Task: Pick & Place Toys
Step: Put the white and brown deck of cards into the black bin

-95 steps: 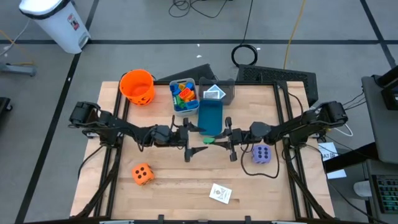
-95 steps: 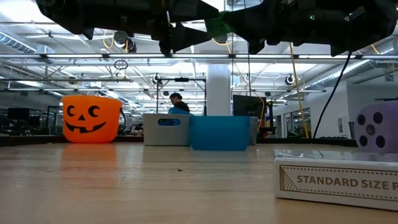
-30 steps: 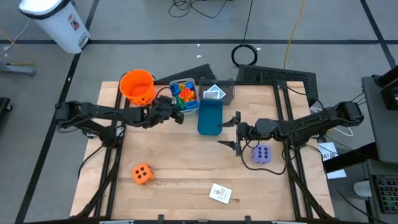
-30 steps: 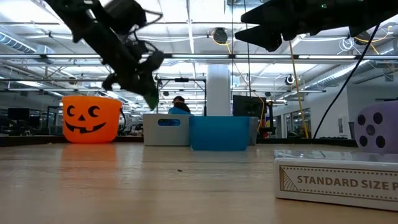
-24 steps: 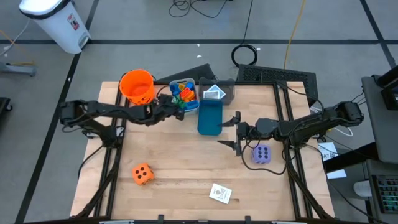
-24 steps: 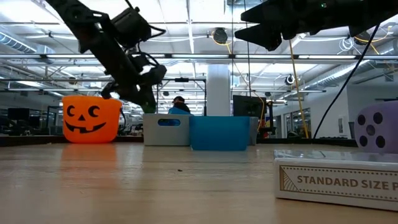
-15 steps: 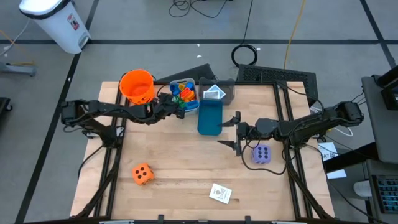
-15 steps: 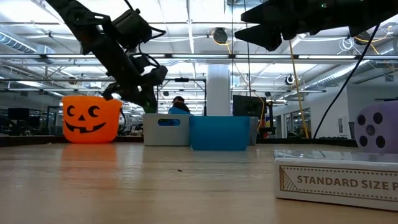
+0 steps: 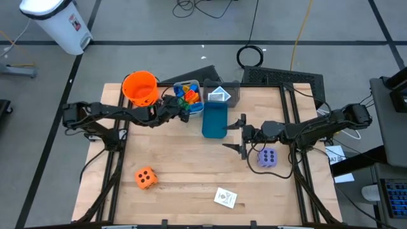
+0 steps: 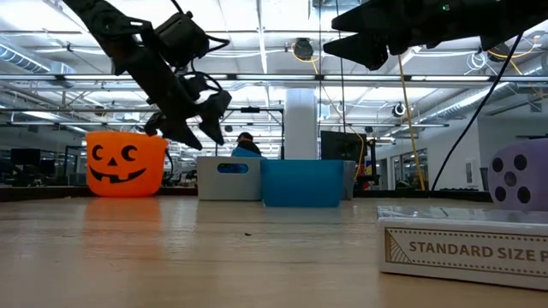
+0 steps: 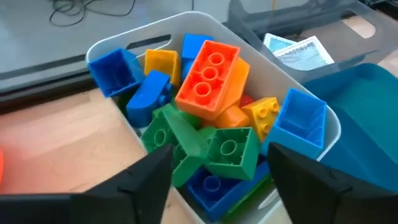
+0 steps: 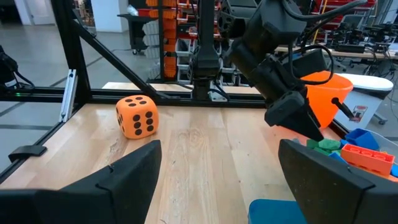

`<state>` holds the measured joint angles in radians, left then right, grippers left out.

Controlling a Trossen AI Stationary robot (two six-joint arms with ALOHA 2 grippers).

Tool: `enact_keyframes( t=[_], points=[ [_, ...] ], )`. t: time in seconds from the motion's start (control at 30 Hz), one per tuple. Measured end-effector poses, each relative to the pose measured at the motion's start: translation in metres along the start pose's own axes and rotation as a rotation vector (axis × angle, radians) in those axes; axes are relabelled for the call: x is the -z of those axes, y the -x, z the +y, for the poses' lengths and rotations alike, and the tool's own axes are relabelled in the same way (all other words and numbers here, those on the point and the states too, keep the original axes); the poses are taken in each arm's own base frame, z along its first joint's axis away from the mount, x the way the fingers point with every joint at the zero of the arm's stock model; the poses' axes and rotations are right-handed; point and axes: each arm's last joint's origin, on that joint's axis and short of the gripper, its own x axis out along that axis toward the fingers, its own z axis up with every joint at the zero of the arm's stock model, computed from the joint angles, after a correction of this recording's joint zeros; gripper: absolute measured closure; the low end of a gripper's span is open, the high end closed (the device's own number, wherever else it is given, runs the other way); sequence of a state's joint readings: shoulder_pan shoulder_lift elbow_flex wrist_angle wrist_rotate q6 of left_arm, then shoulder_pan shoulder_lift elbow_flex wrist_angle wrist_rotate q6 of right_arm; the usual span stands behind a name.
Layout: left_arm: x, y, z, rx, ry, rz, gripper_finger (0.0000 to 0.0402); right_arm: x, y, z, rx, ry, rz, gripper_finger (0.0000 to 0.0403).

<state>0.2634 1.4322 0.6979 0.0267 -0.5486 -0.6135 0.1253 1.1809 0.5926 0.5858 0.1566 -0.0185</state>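
The wooden worktop [image 9: 184, 172] carries a grey bin [image 9: 189, 98] of multicoloured blocks [image 11: 211, 124] at 12 o'clock. The left pincer [image 9: 183, 109] hovers over the bin's near edge, fingers spread, empty. The right pincer [image 9: 238, 135] waits right of centre, wide open, empty. The orange die [image 9: 145, 178] lies at 8 o'clock.

Two slim dark arms, matte black links, chunky rounded joint housings. Black cables loop along both. Left gripper [image 9: 184, 111]: two dark wedge-shaped fingers [image 11: 140, 180]. Right gripper [image 9: 236, 134]: same black tapered fingers [image 12: 134, 168].
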Motion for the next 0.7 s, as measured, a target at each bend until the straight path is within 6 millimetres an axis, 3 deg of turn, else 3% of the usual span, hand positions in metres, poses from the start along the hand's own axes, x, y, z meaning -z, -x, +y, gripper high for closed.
enact_keyframes(
  t=[0.23,0.4,0.53,0.7],
  points=[
    [-0.012,0.009,-0.006,0.153,-0.082,-0.027,0.0084,0.000,0.000,0.000,0.000,0.000,0.000,0.0090],
    [-0.022,0.028,-0.015,0.393,-0.015,-0.016,0.0072,0.000,0.000,0.000,0.000,0.000,0.000,0.0090],
    [-0.020,0.041,-0.033,0.600,-0.036,-0.015,0.0074,0.000,0.000,0.000,0.000,0.000,0.000,0.0090],
    [-0.007,0.055,-0.054,0.711,-0.076,-0.016,0.0072,0.000,0.000,0.000,-0.003,0.001,0.000,0.0090]
  ],
)
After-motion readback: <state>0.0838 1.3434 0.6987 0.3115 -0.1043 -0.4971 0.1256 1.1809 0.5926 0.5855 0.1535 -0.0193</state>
